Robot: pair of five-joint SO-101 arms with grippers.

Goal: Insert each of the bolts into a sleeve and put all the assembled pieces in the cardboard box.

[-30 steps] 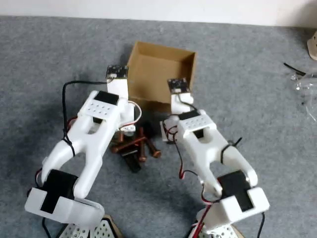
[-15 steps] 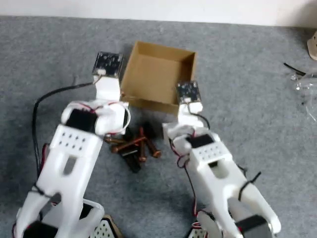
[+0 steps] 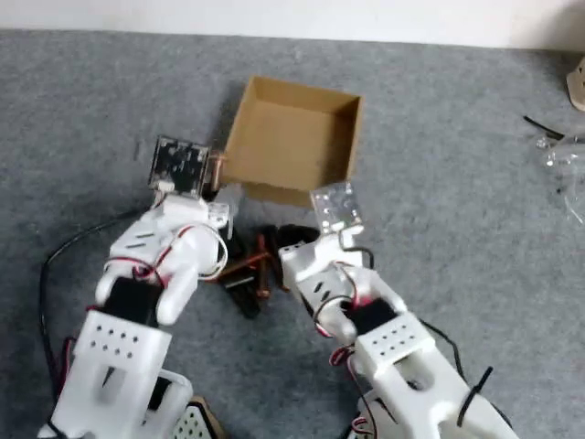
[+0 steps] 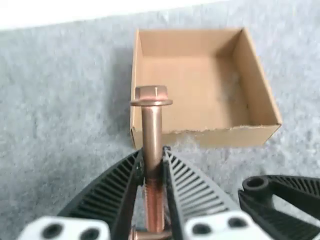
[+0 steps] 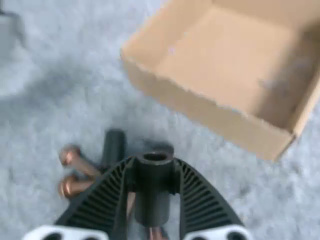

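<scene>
Left gripper (image 4: pixel 152 154) was clamped on a bolt (image 4: pixel 151 125), head standing past its fingertips, right gripper (image 5: pixel 153 166) clamped on a sleeve (image 5: pixel 152 195) (bore showing between its tips), the two not yet joined, the box (image 4: pixel 200 136) beyond both was empty, and loose bolts (image 5: pixel 70 186) under the right fingers were left to do.

We see our right hand (image 5: pixel 153 165) clamped on a black sleeve (image 5: pixel 152 197); copper bolts (image 5: pixel 70 156) lie near it, the cardboard box (image 5: pixel 200 112) beyond.
</scene>
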